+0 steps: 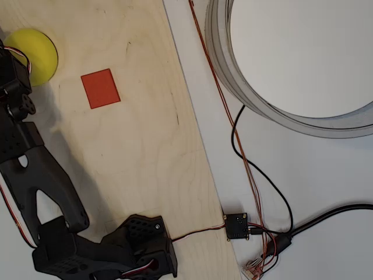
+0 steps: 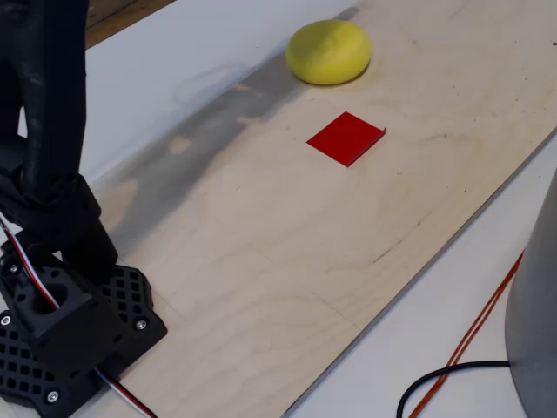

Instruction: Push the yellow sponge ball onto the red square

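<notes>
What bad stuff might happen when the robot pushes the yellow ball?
The yellow sponge ball is round and sits near the edge of the wooden board, so a crooked push might roll it off. The red square is smaller than the ball, so the ball may roll past.

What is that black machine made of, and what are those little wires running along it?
The arm is matte black plastic, made of chunky angular links. Its base has a lattice of small holes and silver screws at the corners. Thin red, white and black wires loop between the joints, and a thin red wire runs from the base across the wooden board to a small black box.
</notes>
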You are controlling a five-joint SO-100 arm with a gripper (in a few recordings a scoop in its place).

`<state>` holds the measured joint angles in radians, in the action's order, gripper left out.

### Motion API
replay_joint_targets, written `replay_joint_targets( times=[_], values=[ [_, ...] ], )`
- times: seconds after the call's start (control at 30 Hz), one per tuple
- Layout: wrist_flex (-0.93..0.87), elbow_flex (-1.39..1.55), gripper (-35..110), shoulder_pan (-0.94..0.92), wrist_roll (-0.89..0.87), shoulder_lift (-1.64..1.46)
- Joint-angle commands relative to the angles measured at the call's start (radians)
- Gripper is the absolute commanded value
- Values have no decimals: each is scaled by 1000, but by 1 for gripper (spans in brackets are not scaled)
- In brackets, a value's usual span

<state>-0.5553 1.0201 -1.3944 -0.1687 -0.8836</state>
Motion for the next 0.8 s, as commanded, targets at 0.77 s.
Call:
replay_joint_targets(
  times=[0.77],
  values=[
    [239, 80, 17, -48, -34, 129]
  ],
)
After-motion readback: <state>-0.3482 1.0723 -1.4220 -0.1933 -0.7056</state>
